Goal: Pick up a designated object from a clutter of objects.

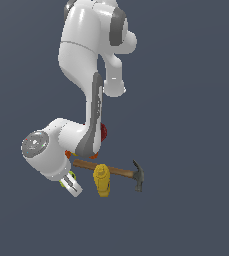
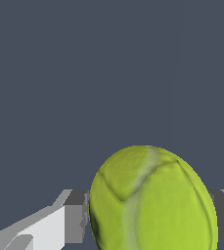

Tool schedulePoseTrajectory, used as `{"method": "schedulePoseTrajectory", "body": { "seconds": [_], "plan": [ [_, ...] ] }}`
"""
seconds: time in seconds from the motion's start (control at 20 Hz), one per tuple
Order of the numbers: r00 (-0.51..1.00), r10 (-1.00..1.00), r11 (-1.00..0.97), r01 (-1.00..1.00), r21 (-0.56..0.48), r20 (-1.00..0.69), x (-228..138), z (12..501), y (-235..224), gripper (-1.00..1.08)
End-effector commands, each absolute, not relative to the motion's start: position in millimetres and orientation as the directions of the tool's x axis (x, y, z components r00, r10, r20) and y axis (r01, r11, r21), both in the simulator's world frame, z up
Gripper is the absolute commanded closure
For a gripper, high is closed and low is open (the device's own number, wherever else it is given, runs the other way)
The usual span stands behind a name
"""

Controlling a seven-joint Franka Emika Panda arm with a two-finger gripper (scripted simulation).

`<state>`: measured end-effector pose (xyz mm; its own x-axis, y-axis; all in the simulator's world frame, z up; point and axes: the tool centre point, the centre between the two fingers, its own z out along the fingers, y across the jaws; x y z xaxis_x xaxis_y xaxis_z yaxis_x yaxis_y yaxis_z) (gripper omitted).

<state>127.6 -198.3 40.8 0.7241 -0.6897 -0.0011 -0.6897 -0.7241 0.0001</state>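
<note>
Tennis ball [image 2: 152,200] sits between the fingers [image 2: 74,222] of my hand [image 1: 70,182], which looks closed on it beside the mustard bottle [image 1: 102,180]; grasp apparently made, lift outstanding.

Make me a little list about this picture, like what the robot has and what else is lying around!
robot: one white arm, bent low over the things
gripper: fingers on both sides of the tennis ball
ball: yellow-green, pale seam, fills the lower middle of the wrist view
hammer: lying flat, wooden handle, dark head toward the exterior view's right
mustard bottle: yellow, standing in front of the hammer handle
red thing: mostly hidden behind the arm
floor: plain dark grey
</note>
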Motion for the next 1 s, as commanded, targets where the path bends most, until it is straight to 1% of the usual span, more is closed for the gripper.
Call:
{"method": "schedulePoseTrajectory", "body": {
  "seconds": [0.0, 0.5, 0.95],
  "plan": [
    [0.724, -0.69, -0.724, -0.69, 0.0, 0.0, 128, 41, -199, 1.08],
    [0.724, -0.689, -0.724, -0.689, 0.0, -0.001, 126, 48, -194, 1.08],
    [0.724, -0.69, -0.724, -0.69, 0.0, -0.001, 115, 88, -172, 1.08]
  ]
}}
